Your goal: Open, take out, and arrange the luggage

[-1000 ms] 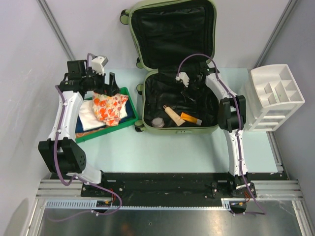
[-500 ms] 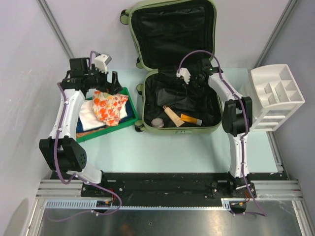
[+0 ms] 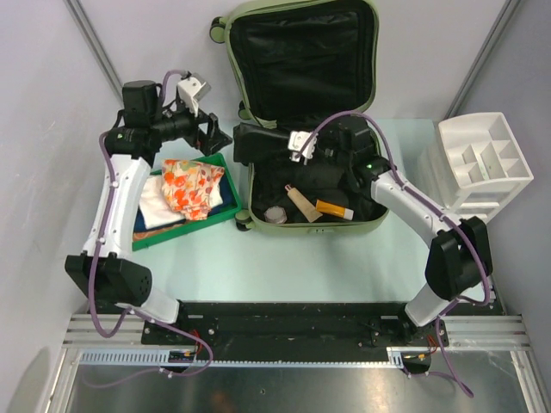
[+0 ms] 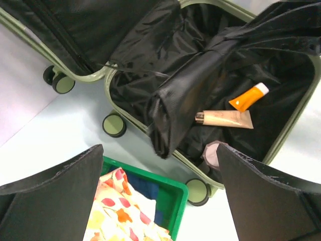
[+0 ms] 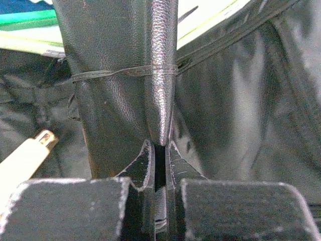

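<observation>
The luggage (image 3: 310, 229) is a pale olive-green suitcase lying open, its black-lined lid propped up at the back. My right gripper (image 3: 291, 146) is shut on a black leather pouch (image 3: 261, 140), held above the suitcase's left rim. The wrist view shows the pouch's (image 5: 120, 85) folded edge pinched at the right gripper (image 5: 159, 145). My left gripper (image 3: 215, 136) hangs open over the green tray's far corner, empty and apart from the pouch (image 4: 185, 100). Left in the luggage (image 4: 120, 108) are an orange tube (image 3: 332, 207), a beige tube (image 3: 301, 203) and a small round jar (image 3: 275, 213).
A green tray (image 3: 225, 161) left of the suitcase holds folded cloths, a floral one (image 3: 191, 187) on top. A white compartmented organizer (image 3: 482, 168) stands at the right table edge. Grey walls close in on both sides.
The right gripper closed on the black pouch and carried it up and left out of the suitcase. The left gripper swung right, toward the suitcase, still open.
</observation>
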Robot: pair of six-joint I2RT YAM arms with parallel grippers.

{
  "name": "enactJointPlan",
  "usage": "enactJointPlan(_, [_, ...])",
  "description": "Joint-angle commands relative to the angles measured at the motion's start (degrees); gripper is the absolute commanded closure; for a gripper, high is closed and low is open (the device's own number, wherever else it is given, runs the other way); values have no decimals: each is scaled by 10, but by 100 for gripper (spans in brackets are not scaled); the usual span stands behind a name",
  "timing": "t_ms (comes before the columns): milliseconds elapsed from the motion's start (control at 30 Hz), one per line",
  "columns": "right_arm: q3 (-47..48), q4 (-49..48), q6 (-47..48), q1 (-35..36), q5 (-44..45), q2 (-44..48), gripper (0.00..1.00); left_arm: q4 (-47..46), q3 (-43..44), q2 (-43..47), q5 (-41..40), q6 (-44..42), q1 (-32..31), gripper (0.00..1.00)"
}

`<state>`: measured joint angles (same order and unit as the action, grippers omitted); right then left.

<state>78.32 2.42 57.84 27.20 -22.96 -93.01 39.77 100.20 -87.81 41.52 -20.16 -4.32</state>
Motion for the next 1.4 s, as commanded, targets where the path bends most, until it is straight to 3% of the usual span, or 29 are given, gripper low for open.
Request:
enactJointPlan(0, [-9, -125, 89, 17, 19, 23, 100, 0, -1, 52, 54, -50, -26, 0])
enactJointPlan(167, [-28, -138, 167, 63, 8, 34, 100, 5, -65, 99, -30, -134, -90, 4])
enactJointPlan(467, [-56, -167, 244, 108, -21, 45, 100, 13, -115, 97, -79, -140, -132, 17])
enactJointPlan(700, [-58, -181, 256, 137, -30, 50, 100, 27, -167, 79, -100, -124, -143, 35])
enactJointPlan(767, [-60, -181, 258, 140, -31, 52, 100, 29, -172, 83, -97, -124, -143, 47])
enactJointPlan(900, [-62, -175, 262, 145, -28, 53, 100, 30, -175, 93, -101, -119, -143, 93])
enactJointPlan(967, [-61, -177, 246, 147, -15, 51, 100, 30, -175, 98, -112, -109, -137, 100])
enactJointPlan(1033, [-61, -175, 205, 150, 3, 53, 83, 29, -178, 110, -131, -109, -122, 100])
enactJointPlan(1167, [-61, -152, 137, 145, 39, 60, 32, 29, -158, 117, -137, -147, -15, 100])
enactJointPlan(1233, [-61, -147, 90, 140, 60, 62, 14, 29, -128, 113, -141, -188, 32, 100])
enactJointPlan(1367, [-61, -132, 25, 134, 89, 64, 12, 25, -88, 97, -133, -266, 90, 100])
